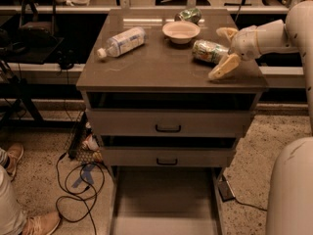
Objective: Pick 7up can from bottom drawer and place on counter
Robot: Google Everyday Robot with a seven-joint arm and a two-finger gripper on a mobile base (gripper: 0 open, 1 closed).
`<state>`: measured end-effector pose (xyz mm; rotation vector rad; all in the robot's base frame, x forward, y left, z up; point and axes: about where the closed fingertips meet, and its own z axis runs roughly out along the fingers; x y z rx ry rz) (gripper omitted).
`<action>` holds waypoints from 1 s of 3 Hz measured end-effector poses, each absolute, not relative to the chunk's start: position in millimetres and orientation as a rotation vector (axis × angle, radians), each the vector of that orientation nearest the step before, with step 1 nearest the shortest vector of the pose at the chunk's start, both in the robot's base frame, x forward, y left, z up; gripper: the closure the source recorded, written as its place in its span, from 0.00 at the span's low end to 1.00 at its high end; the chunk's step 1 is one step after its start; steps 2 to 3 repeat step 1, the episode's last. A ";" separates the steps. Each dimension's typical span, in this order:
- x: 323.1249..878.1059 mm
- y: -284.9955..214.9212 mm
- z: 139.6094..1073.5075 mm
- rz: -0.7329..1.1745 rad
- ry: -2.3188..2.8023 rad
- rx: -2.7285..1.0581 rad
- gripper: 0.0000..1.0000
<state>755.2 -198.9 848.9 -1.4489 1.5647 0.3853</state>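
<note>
1. The hand (215, 53) hovers low over the desk (146, 67), close to its right edge and about midway between the front and back edges.
2. Its two pale fingers (226, 66) are spread wide apart, one pointing towards the back edge and one towards the front left; they grip nothing.
3. The 7up can (209, 51) lies on its side on the desk, in the gap between those fingers, its silver end turned towards the left edge. Whether either finger touches it cannot be told.
4. The arm (266, 35) reaches in from beyond the right edge.
5. A shallow bowl (181, 32) stands just to the left of the can, towards the back edge, with a darker green can (189, 14) behind it at the back edge.
6. A clear plastic bottle (122, 41) lies on its side near the left edge, cap towards that edge.
7. Below the front edge, the two shallower drawers (168, 123) with black handles are nearly closed.
8. The bottom drawer (166, 202) is pulled far out from under the front edge.
9. Cables (73, 190) lie on the floor below the front left corner.
</note>
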 end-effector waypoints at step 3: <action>757.0 -207.3 850.2 0.404 1.578 -1.413 0.00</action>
